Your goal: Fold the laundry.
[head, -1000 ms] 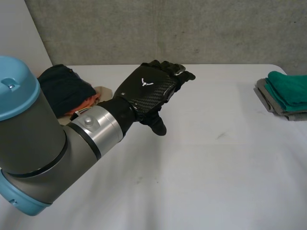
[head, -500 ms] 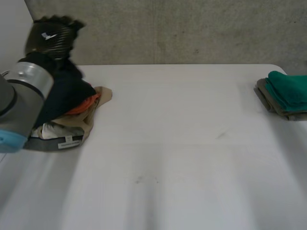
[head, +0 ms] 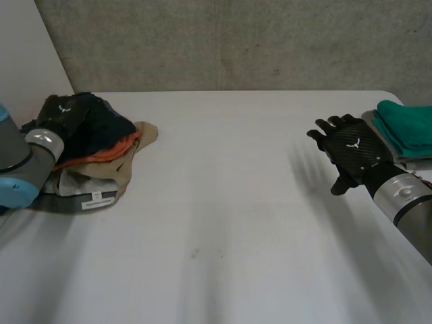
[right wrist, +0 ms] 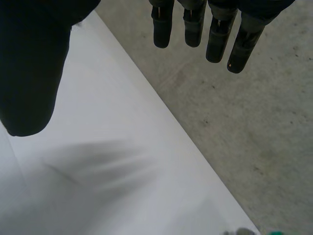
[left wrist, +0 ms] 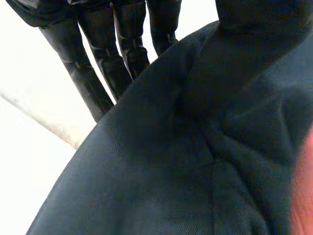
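A laundry pile lies at the table's far left, topped by a dark navy garment [head: 104, 125] over an orange piece [head: 111, 150] and a tan one [head: 129, 167]. My left hand [head: 64, 111] rests on top of the dark garment. In the left wrist view its thumb [left wrist: 254, 29] presses into a fold of the dark garment [left wrist: 161, 171], and its fingers [left wrist: 90, 73] reach down behind that fold, pinching it. My right hand [head: 351, 152] hovers over the table's right side, beside the folded stack, with fingers [right wrist: 195, 24] straight and spread, holding nothing.
A folded stack sits at the right edge, green cloth [head: 405, 125] on grey cloth [head: 378, 140]. A grey piece with a white label [head: 94, 199] lies under the pile. The white table [head: 229, 202] ends at a concrete wall [head: 236, 40] behind.
My left arm swung from the table's middle back to the pile at the left, and its hand closed on the dark garment. My right hand came into view at the right.
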